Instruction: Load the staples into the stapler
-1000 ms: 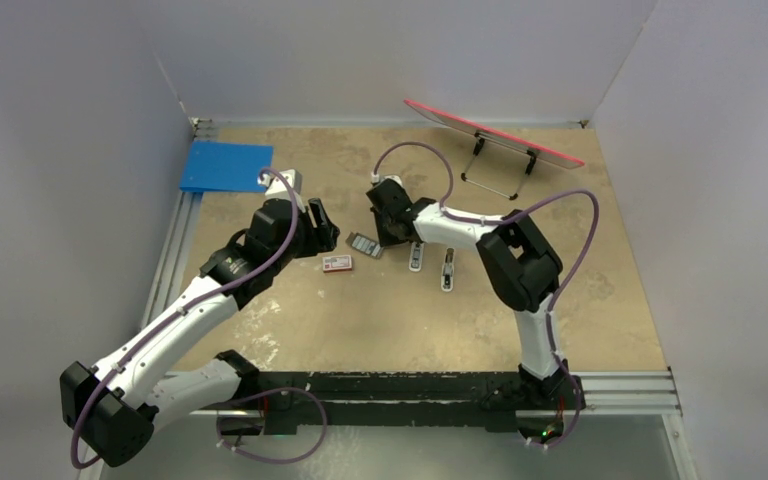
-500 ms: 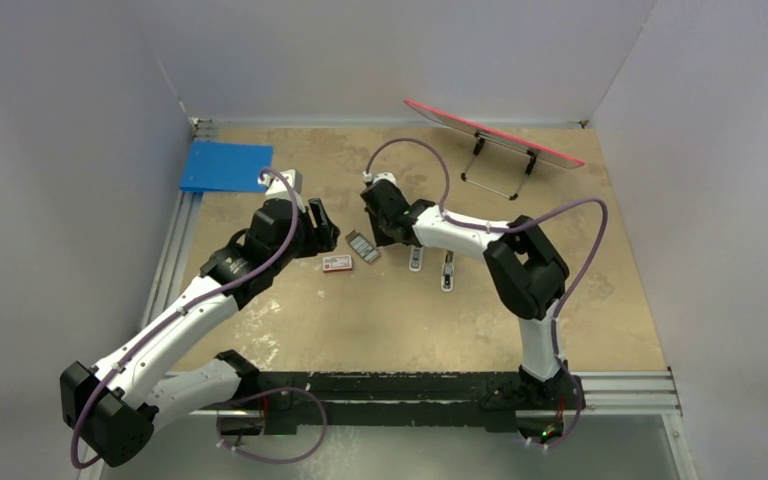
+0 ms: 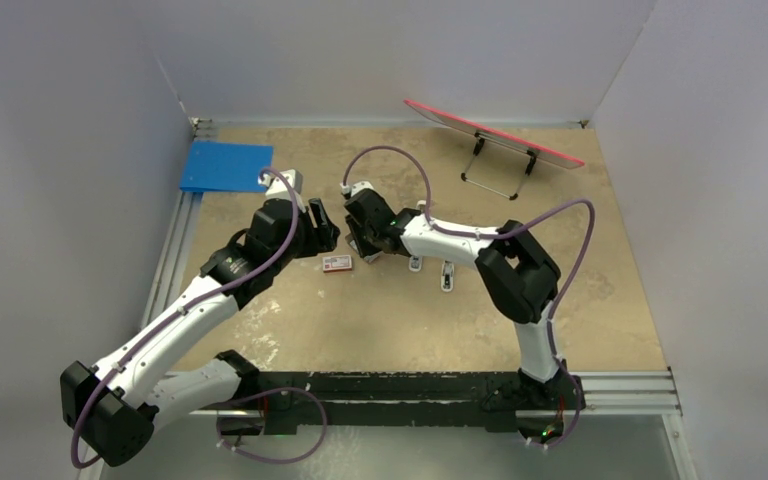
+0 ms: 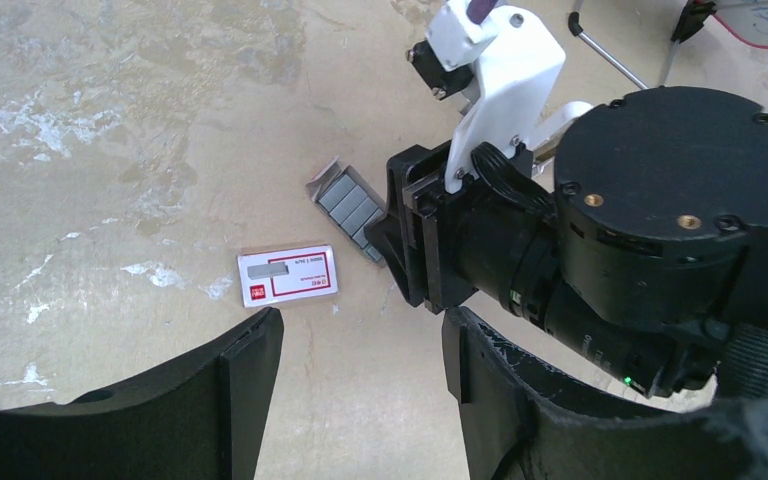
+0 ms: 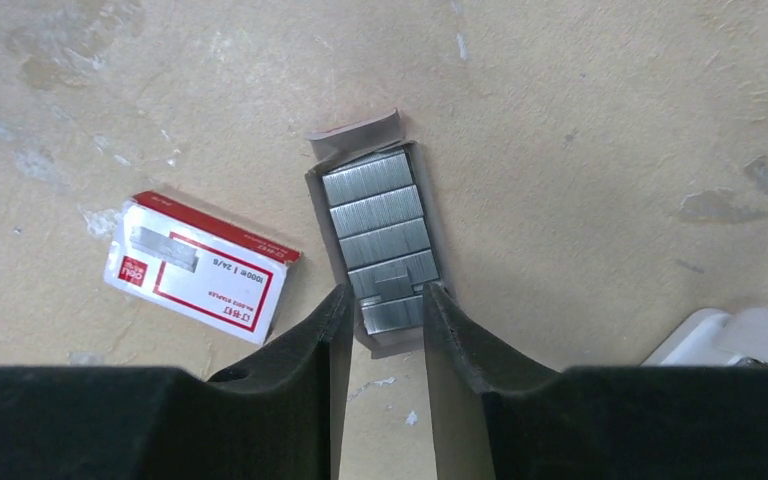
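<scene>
On the tan surface (image 3: 410,330), a blue flat board (image 3: 225,166) lies at the far left corner. A red-rimmed panel (image 3: 495,131) leans on a wire stand near the far edge, right of the middle. Both are well apart from the work.

Near the middle of the surface lies a red-and-white box (image 5: 200,270), flat and closed. Just beside it, toward the right edge, the staples (image 5: 380,235) sit as grey strips side by side in an open paper tray. Right of these lie a short white piece (image 3: 415,263) and the stapler (image 3: 447,275), near each other but apart. The right forearm passes over both.

The right gripper (image 5: 378,320) points down at the staples. Its fingers are narrowly parted, one on each side of the end strip nearest the wrist camera. Whether the fingers touch the metal cannot be told.

The left gripper (image 4: 360,370) hangs over the surface on the box's left-edge side, its fingers spread wide and holding nothing. From its wrist view the box lies just beyond the fingertips. The right gripper's black body crowds the space beside the staples.
</scene>
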Controlling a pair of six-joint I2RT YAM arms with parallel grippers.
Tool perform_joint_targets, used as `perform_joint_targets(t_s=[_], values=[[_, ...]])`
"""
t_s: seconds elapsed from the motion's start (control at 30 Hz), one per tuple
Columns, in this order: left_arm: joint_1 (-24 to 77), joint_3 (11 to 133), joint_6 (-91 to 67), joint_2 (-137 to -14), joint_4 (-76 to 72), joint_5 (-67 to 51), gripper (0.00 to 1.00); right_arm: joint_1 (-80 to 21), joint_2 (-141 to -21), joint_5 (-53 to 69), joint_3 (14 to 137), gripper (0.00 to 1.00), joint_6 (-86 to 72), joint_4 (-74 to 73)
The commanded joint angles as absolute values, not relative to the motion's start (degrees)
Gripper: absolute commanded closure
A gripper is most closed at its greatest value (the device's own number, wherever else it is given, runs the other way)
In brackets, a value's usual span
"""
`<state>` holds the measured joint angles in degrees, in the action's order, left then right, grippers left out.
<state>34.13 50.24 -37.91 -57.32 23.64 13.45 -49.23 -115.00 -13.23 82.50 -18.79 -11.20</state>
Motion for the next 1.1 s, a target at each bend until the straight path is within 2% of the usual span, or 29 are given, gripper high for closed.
perform_joint_targets(t_s=[0.0,0.13,0.47,0.77,1.07], values=[[33.66,50.36,-37.97,-57.35,22.05,13.43,0.40,-48.87,-116.33,-11.78,84.46,0.66,-17.27,-10.37],[33.61,50.36,-38.03,-57.44,22.06,13.45,0.40,-48.85,-117.16,-12.02,84.58,0.65,-17.09,-10.39],[33.64,50.38,-38.05,-57.39,22.11,13.54,0.40,-48.92,-118.60,-13.36,85.15,0.73,-16.26,-10.26],[33.70,50.36,-38.06,-57.48,22.11,13.36,0.40,-48.89,-118.39,-13.03,85.07,0.84,-16.91,-10.14],[33.66,50.46,-37.97,-57.30,21.97,13.36,0.40,-48.85,-113.49,-14.32,83.95,0.85,-17.89,-8.79]])
